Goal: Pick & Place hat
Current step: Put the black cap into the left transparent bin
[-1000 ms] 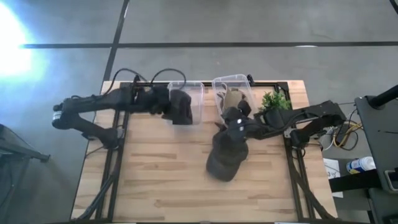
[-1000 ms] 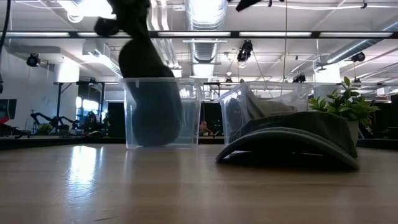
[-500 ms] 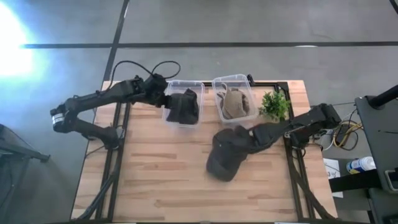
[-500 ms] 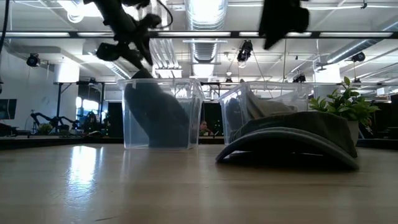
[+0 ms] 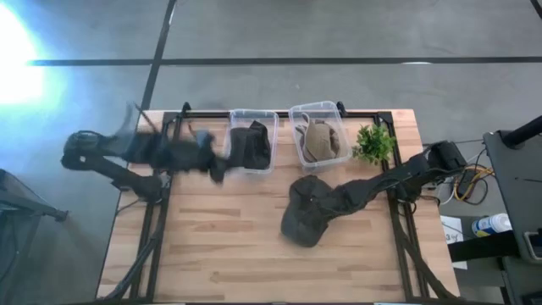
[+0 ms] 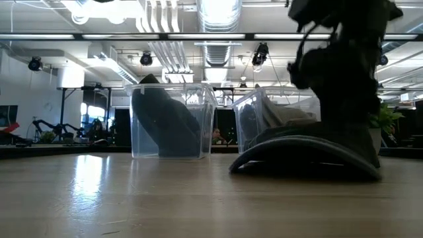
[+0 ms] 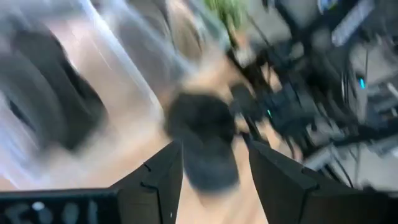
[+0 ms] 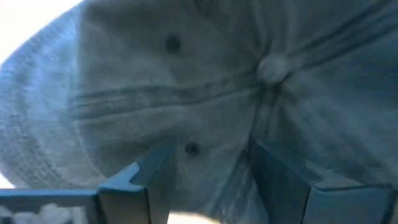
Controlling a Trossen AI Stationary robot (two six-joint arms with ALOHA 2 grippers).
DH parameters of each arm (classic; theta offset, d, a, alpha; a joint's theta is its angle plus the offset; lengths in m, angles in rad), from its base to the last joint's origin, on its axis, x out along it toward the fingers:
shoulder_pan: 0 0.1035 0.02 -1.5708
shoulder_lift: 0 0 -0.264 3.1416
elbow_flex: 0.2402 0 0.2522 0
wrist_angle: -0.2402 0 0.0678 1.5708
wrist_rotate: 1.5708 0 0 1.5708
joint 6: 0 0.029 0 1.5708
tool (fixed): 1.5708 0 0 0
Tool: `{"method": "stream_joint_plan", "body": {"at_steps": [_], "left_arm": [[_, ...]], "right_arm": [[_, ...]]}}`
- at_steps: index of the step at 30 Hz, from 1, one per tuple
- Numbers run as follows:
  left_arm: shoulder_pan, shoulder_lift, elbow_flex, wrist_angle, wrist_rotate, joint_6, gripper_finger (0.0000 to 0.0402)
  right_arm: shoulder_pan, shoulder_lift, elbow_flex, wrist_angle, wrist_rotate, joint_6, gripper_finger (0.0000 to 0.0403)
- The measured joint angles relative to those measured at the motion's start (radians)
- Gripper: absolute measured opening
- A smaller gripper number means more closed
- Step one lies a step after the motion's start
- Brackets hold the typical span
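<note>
A dark hat [image 5: 305, 216] lies on the wooden table, brim and rim down [image 6: 291, 155]. My right gripper [image 5: 325, 199] is open and low over the hat's crown; in the right wrist view its fingers stand on either side of the crown panels just below the top button [image 8: 269, 67]. A second dark hat [image 5: 251, 144] rests slumped inside the left clear bin [image 5: 252, 113]. My left gripper [image 5: 216, 167] is open and empty [image 7: 214, 168], left of that bin. My right gripper comes at the hat's crown [image 8: 205, 124] slanting down from the table's right side, fingers open. I cannot tell whether the fingertips touch the cloth. The hat lies flat on the table.
The right clear bin [image 5: 315, 107] holds a tan hat [image 5: 320, 140]. A small green plant [image 5: 375, 142] stands at the far right, beside the right arm. Most of the table's near half is bare wood.
My left gripper has let go of the dark hat, which now lies in the left bin, and has swung up fast toward the table's near edge. My right gripper has come from near the bins down and toward the near edge, onto the hat on the table.
</note>
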Motion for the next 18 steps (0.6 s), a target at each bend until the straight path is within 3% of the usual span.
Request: {"method": "stream_joint_plan", "body": {"at_steps": [4, 7, 10, 13, 18], "left_arm": [[-0.290, 0.058, -0.144, 0.147, -0.145, -0.257, 0.0177], [-0.421, 0.118, -0.278, 0.350, -0.211, -0.448, 0.0177], [-0.495, 0.197, -0.423, 0.569, -0.222, -0.658, 0.0177], [-0.538, 0.290, -0.536, 0.793, -0.223, -0.821, 0.0177], [-0.568, 0.476, -0.603, 1.095, -0.228, -0.960, 0.0177]], "right_arm": [[0.004, 0.013, -0.115, 0.244, -0.095, 0.072, 0.0192], [0.010, 0.020, -0.160, 0.429, -0.121, 0.118, 0.0192], [0.006, 0.041, -0.174, 0.587, -0.120, 0.165, 0.0192], [-0.010, 0.085, -0.163, 0.614, -0.111, 0.207, 0.0192], [-0.023, 0.180, -0.098, 0.628, -0.109, 0.232, 0.0192]]}}
